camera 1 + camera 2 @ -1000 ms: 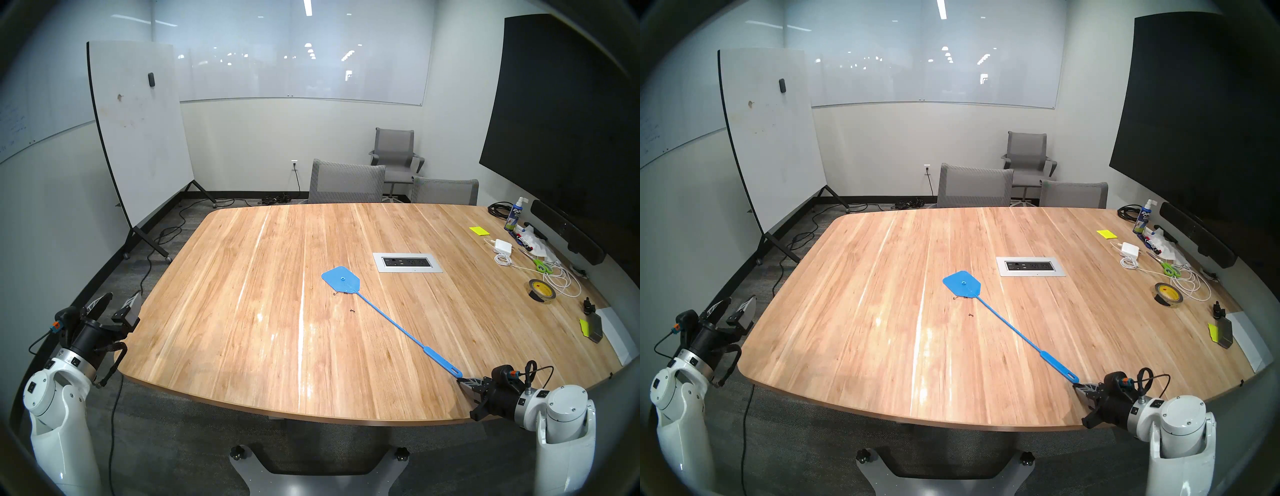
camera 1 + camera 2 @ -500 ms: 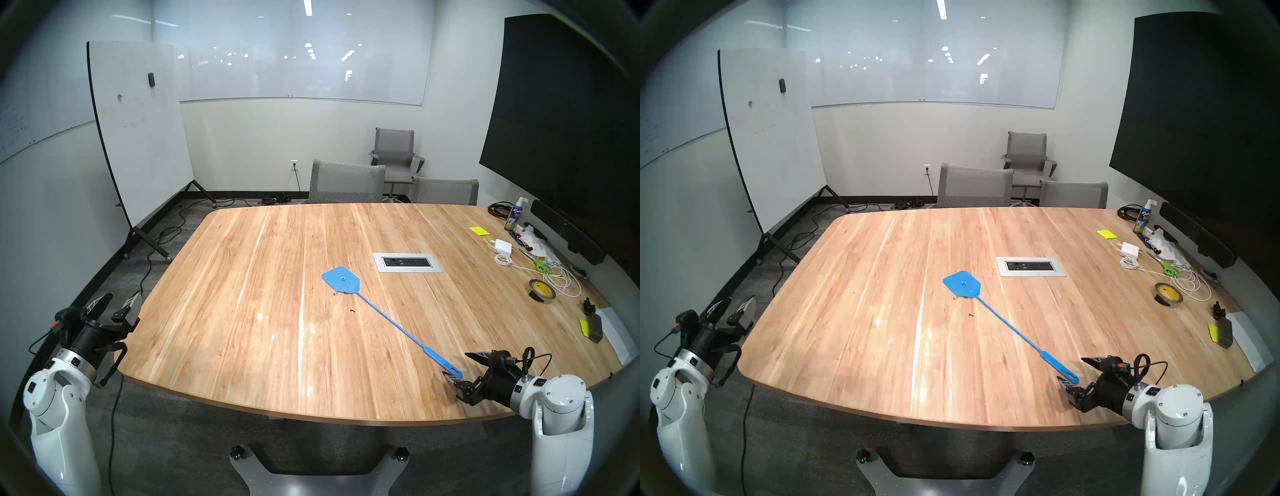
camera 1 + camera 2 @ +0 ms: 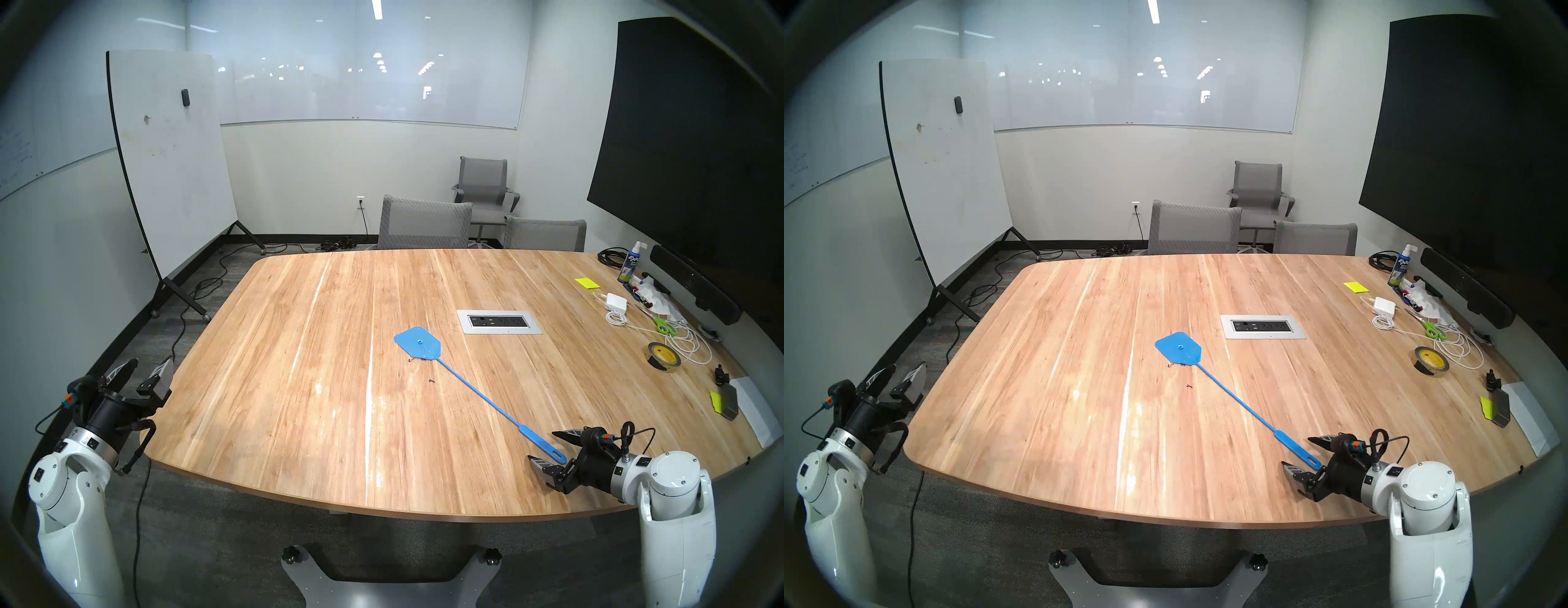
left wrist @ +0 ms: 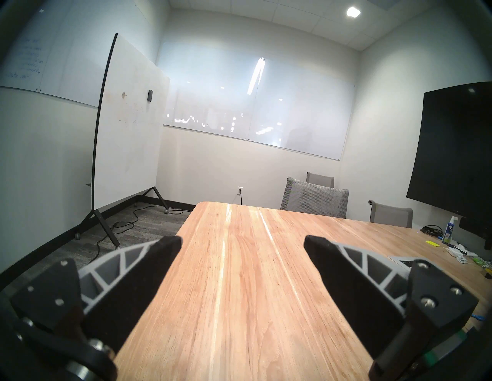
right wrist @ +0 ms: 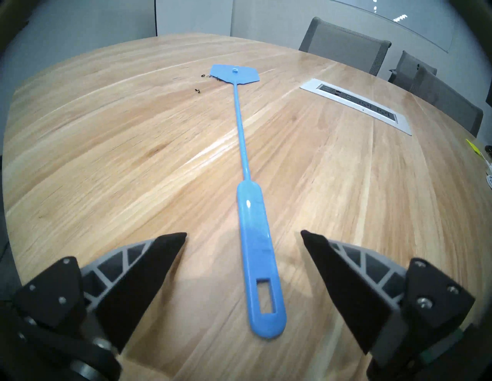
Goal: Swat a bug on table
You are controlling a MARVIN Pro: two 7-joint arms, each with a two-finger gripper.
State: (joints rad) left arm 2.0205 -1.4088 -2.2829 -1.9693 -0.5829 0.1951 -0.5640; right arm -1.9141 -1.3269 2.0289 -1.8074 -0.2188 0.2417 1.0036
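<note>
Jaws of right gripper (image 5: 243, 234) gape wide astride flat blue plastic swatter (image 5: 259, 263) handle near tabletop (image 3: 297, 424) front-right corner, prob. lining up grab; left gripper (image 4: 242, 240) jaws open, idle.

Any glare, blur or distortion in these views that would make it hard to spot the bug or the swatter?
Head views: fisheye bends the table edges; pale glare streaks cross the planks near the bug, a tiny dark speck. Right wrist view: sharp on the swatter, soft blur at the open right gripper. Left wrist view: clear, open left gripper, swatter barely in frame.
</note>
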